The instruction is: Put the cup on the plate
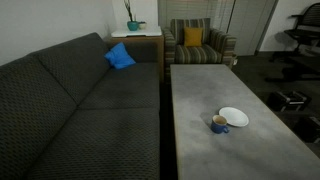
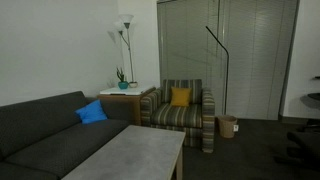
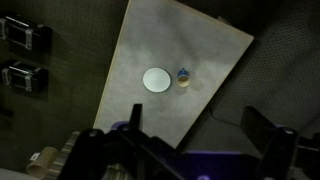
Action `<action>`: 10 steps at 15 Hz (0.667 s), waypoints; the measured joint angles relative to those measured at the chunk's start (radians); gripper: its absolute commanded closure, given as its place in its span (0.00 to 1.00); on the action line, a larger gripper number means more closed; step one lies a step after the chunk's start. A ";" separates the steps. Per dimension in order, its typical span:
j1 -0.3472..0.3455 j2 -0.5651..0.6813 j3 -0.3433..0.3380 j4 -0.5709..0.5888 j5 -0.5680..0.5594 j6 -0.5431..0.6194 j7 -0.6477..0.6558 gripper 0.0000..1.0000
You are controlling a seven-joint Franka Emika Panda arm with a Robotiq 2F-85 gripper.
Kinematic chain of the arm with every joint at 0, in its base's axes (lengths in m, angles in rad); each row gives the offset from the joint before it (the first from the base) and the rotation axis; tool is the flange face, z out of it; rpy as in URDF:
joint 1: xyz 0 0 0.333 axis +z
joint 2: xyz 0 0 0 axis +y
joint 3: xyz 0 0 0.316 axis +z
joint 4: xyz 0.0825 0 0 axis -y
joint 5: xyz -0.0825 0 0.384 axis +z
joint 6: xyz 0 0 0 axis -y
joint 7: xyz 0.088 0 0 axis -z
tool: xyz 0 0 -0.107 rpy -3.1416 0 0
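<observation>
The small dark blue cup [image 1: 219, 124] stands upright on the grey table [image 1: 200, 95], just beside the white plate [image 1: 233, 117] and apart from it. In the wrist view, from high above, the cup [image 3: 184, 77] sits next to the plate [image 3: 156, 80] on the table [image 3: 190, 40]. My gripper [image 3: 200, 135] is open and empty, its two dark fingers wide apart at the bottom of the wrist view, far above the table. The gripper does not show in either exterior view. In an exterior view the table [image 2: 130, 155] shows without the cup or plate.
A dark sofa [image 1: 70, 100] runs along the table's side with a blue cushion [image 1: 120, 56]. A striped armchair [image 1: 197, 42] with a yellow cushion stands at the table's far end. A side table with a plant [image 1: 134, 30] and an office chair [image 1: 305, 40] stand nearby.
</observation>
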 measured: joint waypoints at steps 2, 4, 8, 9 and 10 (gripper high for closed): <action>0.000 0.000 0.000 0.000 0.000 0.000 0.000 0.00; 0.000 0.000 0.000 0.000 0.001 0.000 0.000 0.00; 0.002 0.003 -0.008 0.002 0.004 0.003 0.000 0.00; 0.002 0.009 -0.009 0.003 0.004 0.009 0.000 0.00; 0.002 0.018 -0.009 0.005 0.004 0.018 -0.001 0.00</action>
